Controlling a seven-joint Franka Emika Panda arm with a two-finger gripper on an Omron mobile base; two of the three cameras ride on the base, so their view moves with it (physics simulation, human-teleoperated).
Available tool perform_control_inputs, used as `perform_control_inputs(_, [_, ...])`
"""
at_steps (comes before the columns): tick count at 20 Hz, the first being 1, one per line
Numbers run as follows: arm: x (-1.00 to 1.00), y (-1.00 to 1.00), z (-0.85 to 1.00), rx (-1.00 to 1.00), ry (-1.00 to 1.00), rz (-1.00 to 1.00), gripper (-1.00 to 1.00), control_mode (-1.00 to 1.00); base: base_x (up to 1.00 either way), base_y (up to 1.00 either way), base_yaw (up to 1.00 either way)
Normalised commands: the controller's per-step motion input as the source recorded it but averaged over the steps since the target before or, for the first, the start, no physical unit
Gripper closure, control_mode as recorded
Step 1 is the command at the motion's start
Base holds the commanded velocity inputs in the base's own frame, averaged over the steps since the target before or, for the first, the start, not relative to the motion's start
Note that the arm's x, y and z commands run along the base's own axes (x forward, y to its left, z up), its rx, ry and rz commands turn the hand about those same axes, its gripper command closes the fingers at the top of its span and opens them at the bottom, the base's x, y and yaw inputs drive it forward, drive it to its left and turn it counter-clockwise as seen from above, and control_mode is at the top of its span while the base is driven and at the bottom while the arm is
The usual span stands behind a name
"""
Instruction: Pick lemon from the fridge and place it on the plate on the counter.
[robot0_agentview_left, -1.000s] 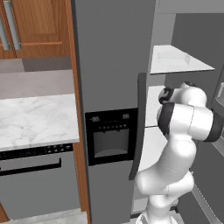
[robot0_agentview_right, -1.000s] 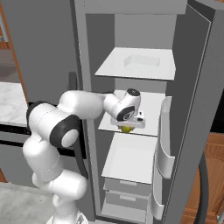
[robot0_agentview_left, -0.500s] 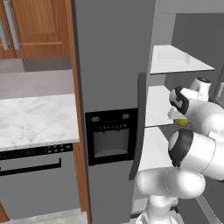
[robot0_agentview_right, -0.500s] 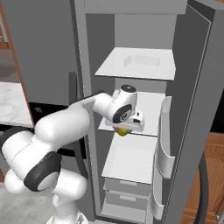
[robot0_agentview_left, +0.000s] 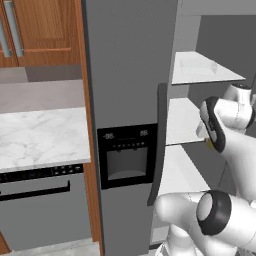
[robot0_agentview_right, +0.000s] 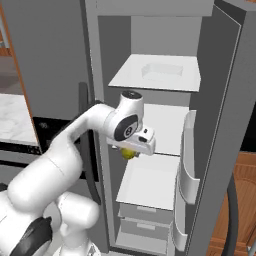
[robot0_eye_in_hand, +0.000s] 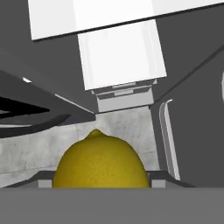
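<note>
The lemon (robot0_eye_in_hand: 99, 161) is pinched in the gripper (robot0_agentview_right: 131, 151), filling the lower middle of the hand view with its pointed tip toward 12 o'clock. In the right base view it hangs as a yellow spot under the hand, lifted clear of the middle shelf (robot0_agentview_right: 165, 131) and just out in front of that shelf's front edge, above the lower shelf (robot0_agentview_right: 147, 181). The fingers themselves show at the bottom edge of the hand view on either side of the fruit, so the grip can be seen directly. By that, the pick step looks done and the carry out of the fridge (robot0_agentview_left: 127, 90) is the step in hand. The next move calls for drawing the arm back out past the open door (robot0_agentview_right: 215, 125) and its door bins (robot0_agentview_right: 184, 175), then swinging toward the counter (robot0_agentview_left: 40, 135) at 9 o'clock in the left base view, where the plate would have to be found. Count: 1 lemon, 1 fridge with 3 white shelves and 2 drawers (robot0_agentview_right: 142, 220) at the bottom, 2 long handles (robot0_agentview_left: 159, 140), 1 dispenser panel (robot0_agentview_left: 127, 155), 1 counter slab, and 1 dishwasher (robot0_agentview_left: 42, 210) below it.
</note>
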Motion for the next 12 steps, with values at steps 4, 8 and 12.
perform_control_inputs(4, [-0.48,0.69,0.35,0.00,0.00,-0.02,1.00,-1.00,0.00,0.00,0.00])
perform_control_inputs(8, [-0.39,0.77,0.34,-0.02,0.00,0.00,1.00,-1.00,0.00,0.00,0.00])
perform_control_inputs(12, [-0.46,0.68,0.39,-0.05,0.00,0.00,1.00,-1.00,0.00,0.00,0.00])
